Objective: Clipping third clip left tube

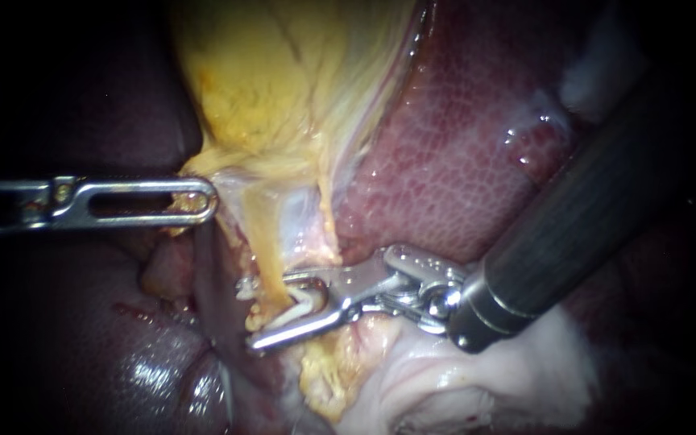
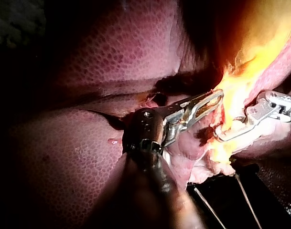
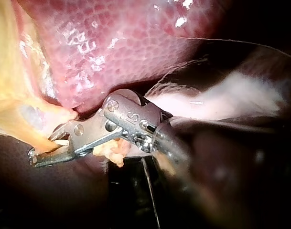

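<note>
Lining up the clip on the left tube [image 1: 263,259] right now. In the endoscope view that tube is the yellowish strand dropping from the gallbladder [image 1: 283,80] toward 7 o'clock of centre, and it runs straight into my right instrument [image 1: 271,310]. Those jaws stand spread with a white clip [image 1: 306,301] seated between them and touching both. The tube sits in the clip's mouth, so it's straddled but not squeezed down yet.

At roughly 9 o'clock from the jaws there's a small pale bit on the tube that might be a clip already in place, honestly too small to call. A second strand [image 1: 328,229] hangs at about 1 o'clock from the jaws and looks to be outside them.

Further out, my left instrument [image 1: 205,200] comes in from 9 o'clock, clamped on the yellow edge of the gallbladder, which pulls the tube taut. The liver [image 1: 461,161] fills everything from 1 to 4 o'clock.

My read: this is the placement step, not fired yet. Next I'd check that the tube's whole width is inside the clip and nothing else is caught. Then it's a firm, steady close without dragging the tube sideways.
</note>
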Available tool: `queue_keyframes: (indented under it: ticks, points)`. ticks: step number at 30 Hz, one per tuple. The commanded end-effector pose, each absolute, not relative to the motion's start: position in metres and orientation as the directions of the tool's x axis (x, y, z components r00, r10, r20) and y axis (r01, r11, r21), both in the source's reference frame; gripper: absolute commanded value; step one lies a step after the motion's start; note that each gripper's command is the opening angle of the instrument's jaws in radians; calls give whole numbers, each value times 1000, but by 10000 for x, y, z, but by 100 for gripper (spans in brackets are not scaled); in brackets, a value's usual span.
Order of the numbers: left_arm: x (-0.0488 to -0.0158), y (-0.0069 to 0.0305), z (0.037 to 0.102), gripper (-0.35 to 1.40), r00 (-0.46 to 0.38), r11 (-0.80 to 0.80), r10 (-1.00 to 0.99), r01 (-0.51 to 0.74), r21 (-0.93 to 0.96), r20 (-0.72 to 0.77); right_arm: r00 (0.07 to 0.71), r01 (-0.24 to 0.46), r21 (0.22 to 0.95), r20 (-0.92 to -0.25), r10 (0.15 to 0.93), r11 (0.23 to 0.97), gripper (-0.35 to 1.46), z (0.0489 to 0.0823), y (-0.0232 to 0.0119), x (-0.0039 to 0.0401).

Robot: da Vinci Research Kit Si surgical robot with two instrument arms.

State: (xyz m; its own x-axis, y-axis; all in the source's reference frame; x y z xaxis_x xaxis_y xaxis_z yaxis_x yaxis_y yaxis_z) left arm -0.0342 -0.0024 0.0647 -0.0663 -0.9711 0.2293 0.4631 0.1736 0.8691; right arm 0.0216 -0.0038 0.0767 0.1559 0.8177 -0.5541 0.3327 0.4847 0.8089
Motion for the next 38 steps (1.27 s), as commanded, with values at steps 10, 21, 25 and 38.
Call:
queue_keyframes:
  ticks: [10, 21, 25, 38]
  points:
    - [-342, -24, 647, -35, -66, 174, -971, 463, 869, 229, 154, 332, 810, -553, 819, 484, -35, 768, -35, 215]
    - [-342, -24, 647, -35, -66, 174, -971, 463, 869, 229, 151, 326, 813, -548, 823, 482, -35, 772, -23, 212]
    - [-342, -24, 647, -35, -66, 174, -971, 463, 869, 229, 150, 323, 814, -548, 823, 482, -35, 771, -22, 211]
    - [-342, -24, 647, -35, -66, 174, -971, 463, 869, 229, 150, 324, 814, -548, 823, 482, -35, 771, -22, 210]
